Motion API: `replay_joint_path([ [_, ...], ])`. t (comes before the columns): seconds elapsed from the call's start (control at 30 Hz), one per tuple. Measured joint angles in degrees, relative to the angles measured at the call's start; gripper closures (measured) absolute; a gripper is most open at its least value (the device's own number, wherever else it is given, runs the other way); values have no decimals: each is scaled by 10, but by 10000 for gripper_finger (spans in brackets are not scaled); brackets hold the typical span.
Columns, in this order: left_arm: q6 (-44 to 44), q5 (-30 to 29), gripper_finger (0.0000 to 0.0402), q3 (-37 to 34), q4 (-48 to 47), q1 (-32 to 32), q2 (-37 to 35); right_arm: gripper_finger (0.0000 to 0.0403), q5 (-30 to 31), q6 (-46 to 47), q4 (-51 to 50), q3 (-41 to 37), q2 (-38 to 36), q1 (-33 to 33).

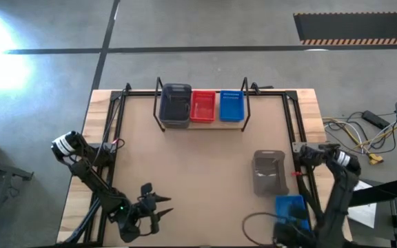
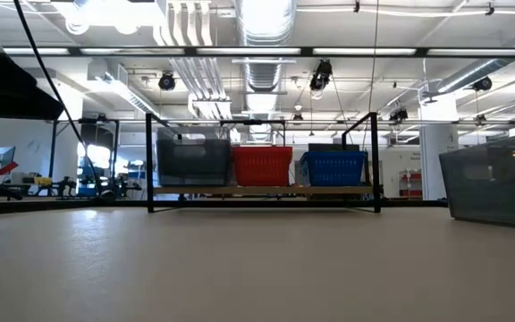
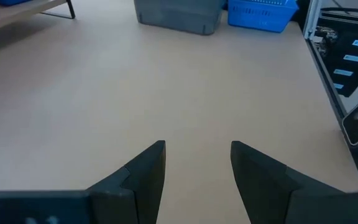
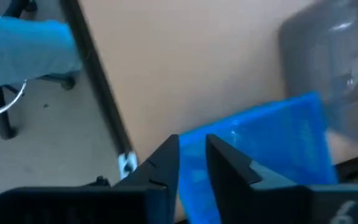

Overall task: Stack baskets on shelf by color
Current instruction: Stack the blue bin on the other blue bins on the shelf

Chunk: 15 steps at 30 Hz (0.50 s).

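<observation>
While the partly open left gripper [image 1: 163, 209] hovers over bare tabletop [image 1: 198, 172] well before the shelf [image 1: 202, 122], right gripper [image 4: 192, 163] fingers pinch a perforated blue basket's [image 4: 260, 149] rim at the table edge.

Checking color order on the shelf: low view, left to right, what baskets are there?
Grey basket → red basket → blue basket, all three on the shelf; then, nearer the camera at the right edge, a second grey basket standing on the table.

bare table centre [image 1: 198, 165], shelf [image 1: 202, 122] fully occupied, grey basket [image 1: 269, 172] blocking right side
</observation>
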Motion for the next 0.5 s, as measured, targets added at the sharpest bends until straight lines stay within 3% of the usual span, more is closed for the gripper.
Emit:
replay_joint_path([
  [0.27,0,0,235,0,0,10,0,228,-16,13,17,0,55,50],
  [0.5,2,0,235,0,3,14,1,228,-73,-59,2,0,109,51],
])
